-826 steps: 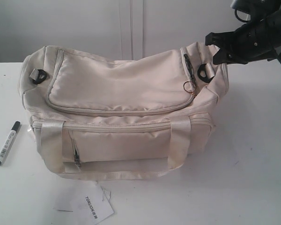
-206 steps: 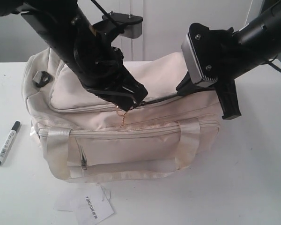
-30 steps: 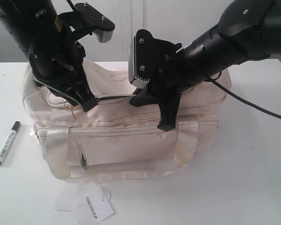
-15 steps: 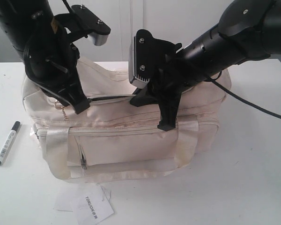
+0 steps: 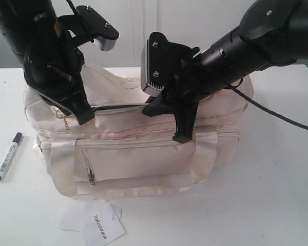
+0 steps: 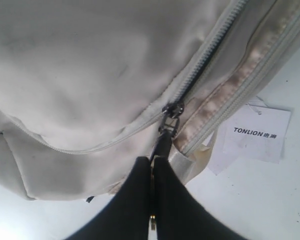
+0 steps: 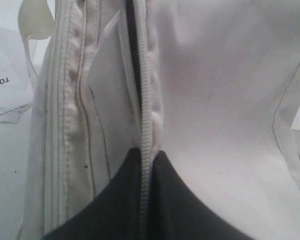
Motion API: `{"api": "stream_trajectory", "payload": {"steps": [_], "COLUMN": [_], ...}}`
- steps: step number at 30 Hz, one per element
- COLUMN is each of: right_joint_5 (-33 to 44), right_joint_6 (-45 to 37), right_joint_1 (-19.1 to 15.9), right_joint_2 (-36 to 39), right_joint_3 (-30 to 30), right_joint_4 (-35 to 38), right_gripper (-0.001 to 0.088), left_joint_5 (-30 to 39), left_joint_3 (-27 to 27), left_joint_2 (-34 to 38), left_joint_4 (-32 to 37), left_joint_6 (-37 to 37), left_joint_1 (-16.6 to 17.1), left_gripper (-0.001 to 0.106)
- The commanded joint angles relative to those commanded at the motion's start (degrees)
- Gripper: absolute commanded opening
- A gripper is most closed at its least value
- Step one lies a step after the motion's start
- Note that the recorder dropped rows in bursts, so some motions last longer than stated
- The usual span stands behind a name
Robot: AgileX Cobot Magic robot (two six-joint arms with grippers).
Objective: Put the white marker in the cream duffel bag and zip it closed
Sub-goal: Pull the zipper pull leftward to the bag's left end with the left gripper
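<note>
On the table [image 5: 277, 179], white marker [image 5: 7, 156] lies apart from fingers [image 6: 135, 200] pinching the bag [image 5: 138, 159].

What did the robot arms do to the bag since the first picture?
The left gripper took hold of the zipper pull and dragged it leftward in the exterior view along the cream duffel bag, opening the top zip. The right gripper came in and pinched the bag's zipper edge. The white marker and paper tag stayed put on the table.
</note>
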Motion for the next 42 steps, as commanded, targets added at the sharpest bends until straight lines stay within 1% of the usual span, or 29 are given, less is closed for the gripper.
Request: {"api": "stream_trajectory", "payload": {"steps": [10,28,34,42], "right_joint_5": [-0.1,-0.2,-0.2,-0.2], "right_joint_6": [0.1,-0.1,-0.1,0.0], "right_joint_1": [0.0,0.0,0.0,0.0], "right_joint_2": [0.0,0.0,0.0,0.0], "right_joint_3": [0.0,0.0,0.0,0.0], "right_joint_4": [0.0,0.0,0.0,0.0], "right_gripper": [0.0,0.0,0.0,0.0], "left_joint_5": [0.1,0.1,0.1,0.1], "left_joint_3": [0.0,0.0,0.0,0.0], "left_joint_2": [0.0,0.0,0.0,0.0], "left_joint_4": [0.1,1.8,3.6,3.6], "left_joint_6": [0.0,0.1,0.1,0.1], "left_joint_1": [0.0,0.0,0.0,0.0], "left_gripper": [0.0,0.0,0.0,0.0]}}
